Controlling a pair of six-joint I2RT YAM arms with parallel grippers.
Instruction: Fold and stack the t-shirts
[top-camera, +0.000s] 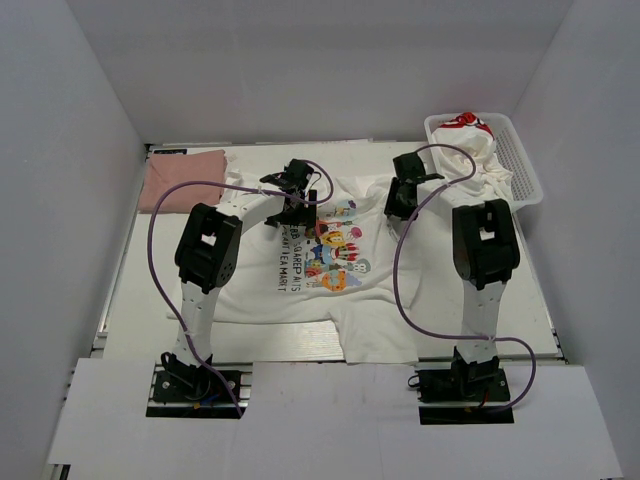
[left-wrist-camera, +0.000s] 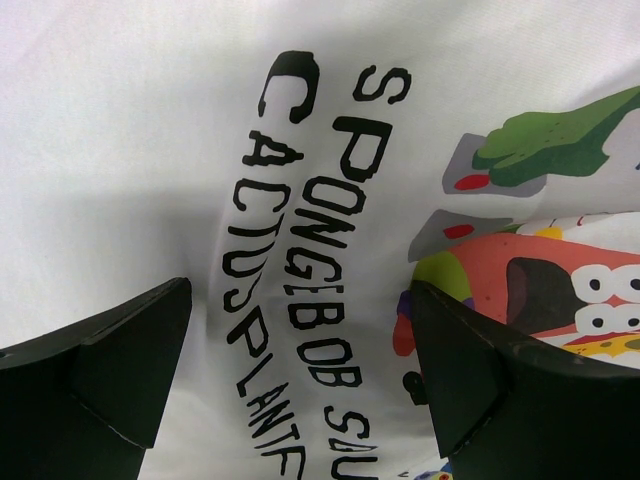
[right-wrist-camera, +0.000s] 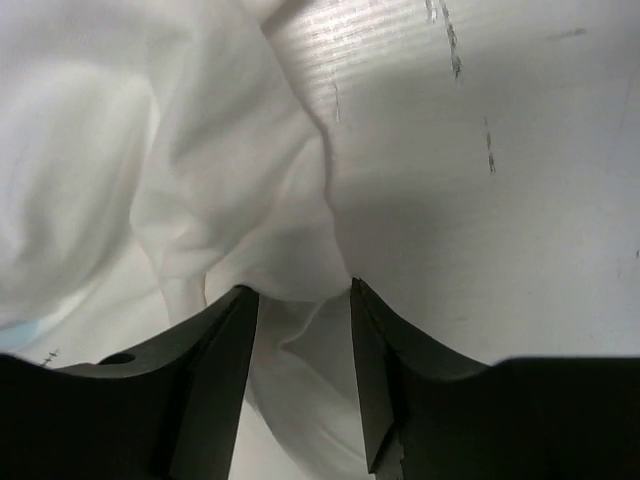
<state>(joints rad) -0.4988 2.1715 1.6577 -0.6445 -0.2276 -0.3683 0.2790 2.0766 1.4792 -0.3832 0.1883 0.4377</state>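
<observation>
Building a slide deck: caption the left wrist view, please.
Open left gripper poised over the cartoon-print t-shirt, dark lettering between its fingers.

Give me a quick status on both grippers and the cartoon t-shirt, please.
Left gripper open over cartoon t-shirt lettering. Right gripper astride a white cloth fold, grip unclear. Shirt spread out, unfolded. Mesh basket far right, out of the way.

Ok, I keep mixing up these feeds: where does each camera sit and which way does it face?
Top external: above and behind the bases, looking down at the table; both arms, left gripper, right gripper show.
Left wrist: on the left arm, looking down onto the cartoon t-shirt lettering; its open fingers frame it.
Right wrist: on the right arm, looking down at white cloth and table; its fingers straddle a fold.
Shared: top and left wrist both show the cartoon print.
</observation>
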